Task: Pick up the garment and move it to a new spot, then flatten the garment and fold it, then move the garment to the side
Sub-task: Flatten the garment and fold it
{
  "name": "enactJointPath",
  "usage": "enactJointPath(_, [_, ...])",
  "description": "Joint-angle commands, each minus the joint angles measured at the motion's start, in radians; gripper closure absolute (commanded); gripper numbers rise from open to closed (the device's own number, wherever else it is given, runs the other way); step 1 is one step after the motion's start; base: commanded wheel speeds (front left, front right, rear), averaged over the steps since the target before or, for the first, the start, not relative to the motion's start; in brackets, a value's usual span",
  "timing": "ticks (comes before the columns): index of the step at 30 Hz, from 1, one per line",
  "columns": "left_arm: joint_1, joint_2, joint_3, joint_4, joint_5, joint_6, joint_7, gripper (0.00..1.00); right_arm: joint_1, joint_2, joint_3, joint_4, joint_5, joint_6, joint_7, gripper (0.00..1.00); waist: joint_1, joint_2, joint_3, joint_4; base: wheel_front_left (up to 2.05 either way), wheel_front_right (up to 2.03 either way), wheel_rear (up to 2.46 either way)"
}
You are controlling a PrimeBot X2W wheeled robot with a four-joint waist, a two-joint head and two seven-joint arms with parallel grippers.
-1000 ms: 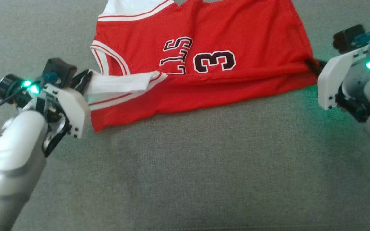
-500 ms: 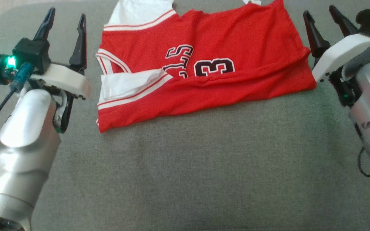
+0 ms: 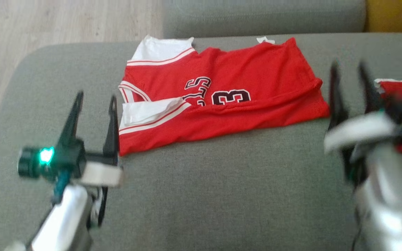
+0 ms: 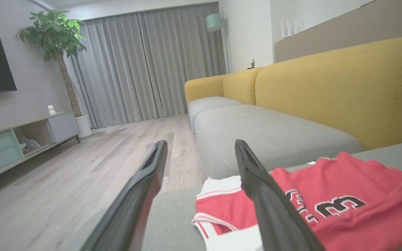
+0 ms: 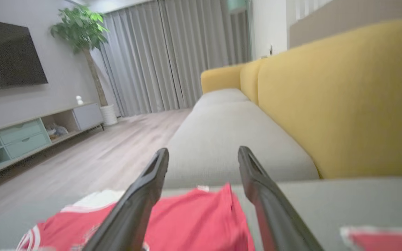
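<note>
Wide-open claws, both empty; left gripper [image 3: 96, 96] sits just beside the left edge of the jersey [image 3: 250, 83], fingers pointing up the head view, nothing between them; right gripper [image 3: 347, 65] stands just off the jersey's right edge, blurred, jaws equally spread, no cloth in them.

Grey seat cushion [image 3: 222, 181] carries everything; broad bare stretch on the near side; wood floor [image 3: 65, 21] beyond its rounded left end.

Jersey lies on the far half of the cushion, red, its near part doubled over the rest in a long slanting ridge, the number partly covered by it; judgement: one fold is laid, and further folding and the move to the side are not yet done.

Second red piece [image 3: 400, 87] lies at the right, near the right gripper, partly hidden behind it; what it is, cannot tell.

White flap [image 3: 148, 111] at the left side is turned back on itself, creased; small white tag [image 3: 265, 40] pokes out at the far edge.

Risks, as judged:
- a pinch at the ridge may take the top layer alone; the fold would then open on the lift
- the white flap is loose; dragging would bunch it and skew the next fold
- right fingers work close to the second red piece; a low pass could snag it along with the jersey
</note>
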State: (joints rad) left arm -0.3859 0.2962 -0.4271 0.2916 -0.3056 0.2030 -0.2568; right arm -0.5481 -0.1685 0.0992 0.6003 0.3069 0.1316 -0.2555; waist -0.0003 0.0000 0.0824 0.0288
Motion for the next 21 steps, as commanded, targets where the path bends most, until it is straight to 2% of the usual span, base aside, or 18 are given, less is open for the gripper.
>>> enactJointPath(1, [0.014,0.013,0.060,-0.058,0.014,0.015,-0.005,0.00,0.080,0.048,-0.023,-0.085,-0.061,-0.001,-0.006,0.00,0.0003,0.0000,-0.014,0.003,0.00,0.00,0.00])
enactJointPath(4, [0.117,-0.010,0.092,-0.094,0.016,0.022,-0.005,0.00,0.227,0.098,-0.071,-0.179,-0.136,-0.001,-0.006,0.00,0.0003,0.0000,-0.012,-0.004,0.00,0.00,0.00])
enactJointPath(8, [0.187,-0.019,0.123,-0.099,0.033,0.006,-0.005,0.00,0.339,0.116,-0.082,-0.249,-0.156,-0.001,-0.006,0.00,0.0003,0.0000,0.007,-0.018,0.00,0.00,0.00])
enactJointPath(15, [0.162,-0.033,0.133,-0.021,0.038,-0.046,-0.005,0.00,0.337,0.118,-0.046,-0.287,-0.108,-0.001,-0.006,0.00,0.0003,0.0000,0.047,-0.041,0.00,0.00,0.00])
enactJointPath(21, [0.060,-0.036,0.115,0.183,0.036,-0.066,0.047,0.00,0.301,0.118,-0.020,-0.309,-0.097,-0.001,-0.006,0.00,0.0003,0.0000,0.107,-0.076,0.00,0.00,0.00])
